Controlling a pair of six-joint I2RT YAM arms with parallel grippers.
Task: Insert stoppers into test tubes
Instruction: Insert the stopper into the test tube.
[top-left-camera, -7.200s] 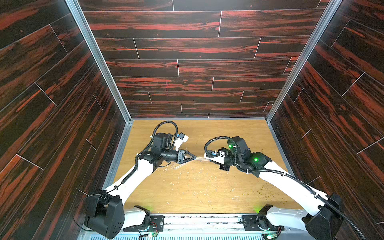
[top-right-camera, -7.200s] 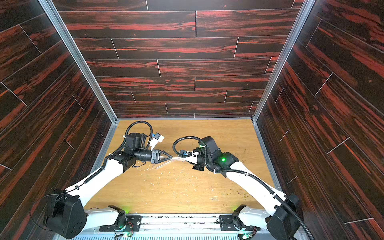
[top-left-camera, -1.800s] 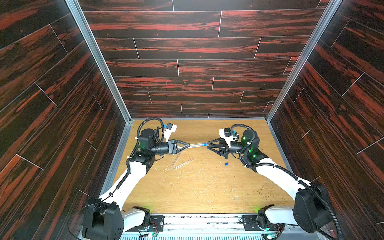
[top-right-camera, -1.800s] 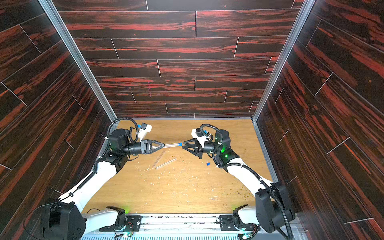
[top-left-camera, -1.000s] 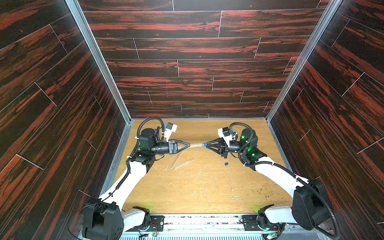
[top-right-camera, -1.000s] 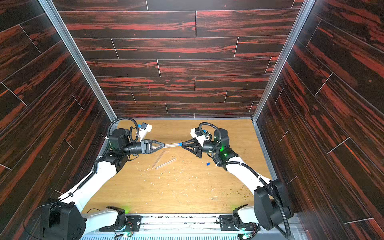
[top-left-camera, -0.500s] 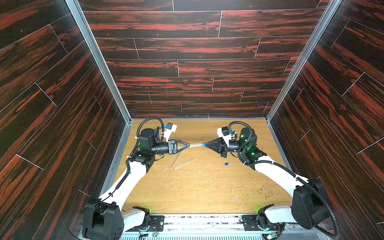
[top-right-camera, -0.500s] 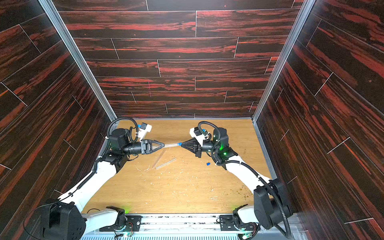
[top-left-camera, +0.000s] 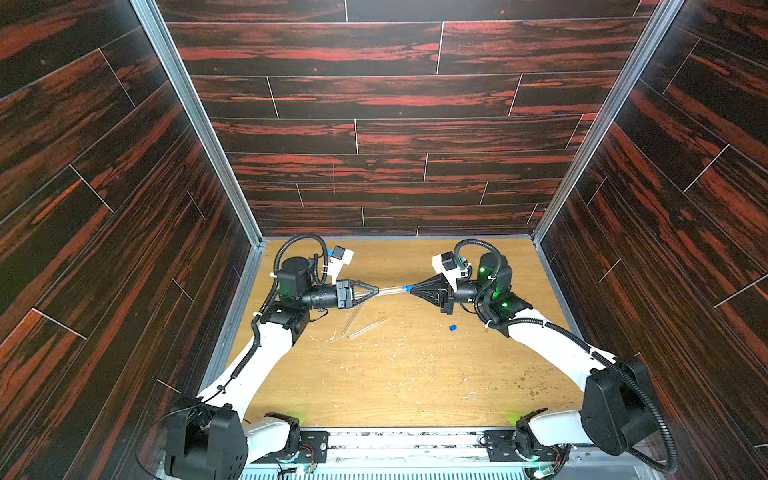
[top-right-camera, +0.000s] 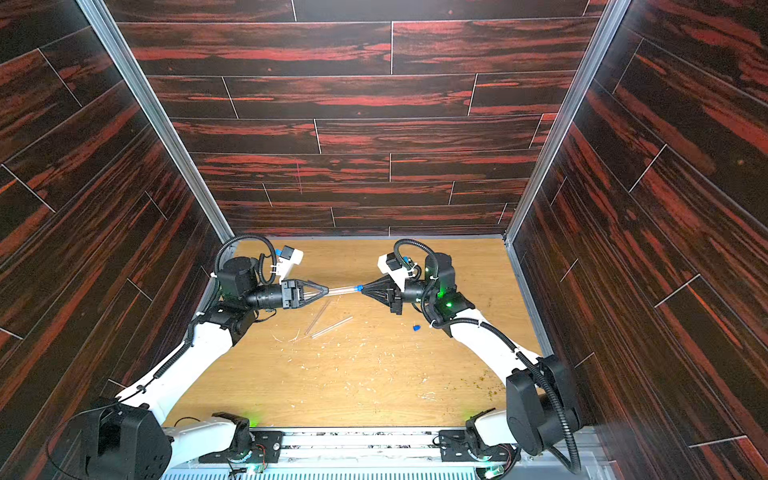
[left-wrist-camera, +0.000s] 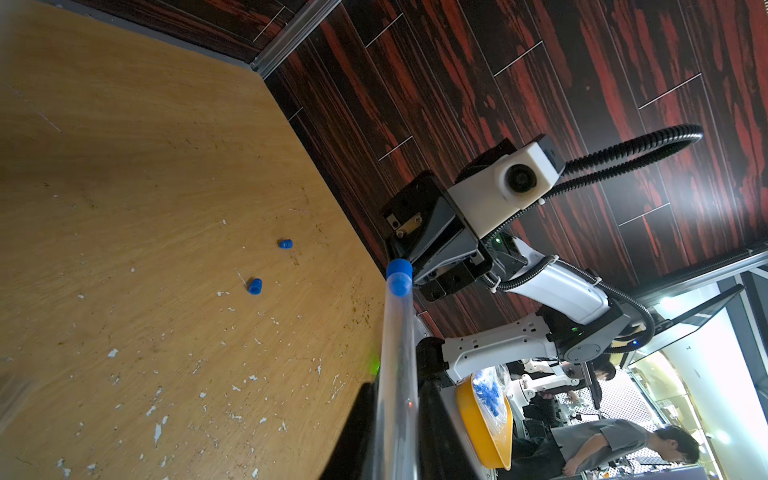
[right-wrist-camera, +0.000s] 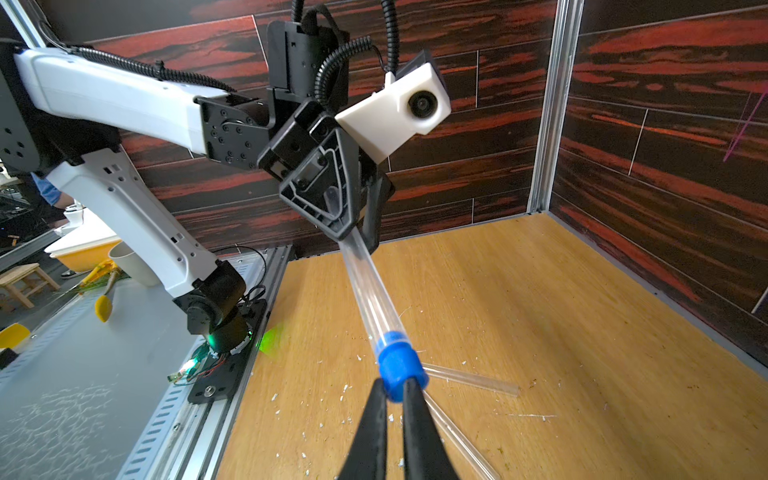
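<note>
While the left gripper clamps one test tube aloft near the far edge of the worktop, its long axis running from left edge to right edge, the blue stopper sits on its open end. The stopper is pressed on its end by the right gripper, the nearer arm. Change: the right jaws, splayed a second ago, are now closed.
</note>
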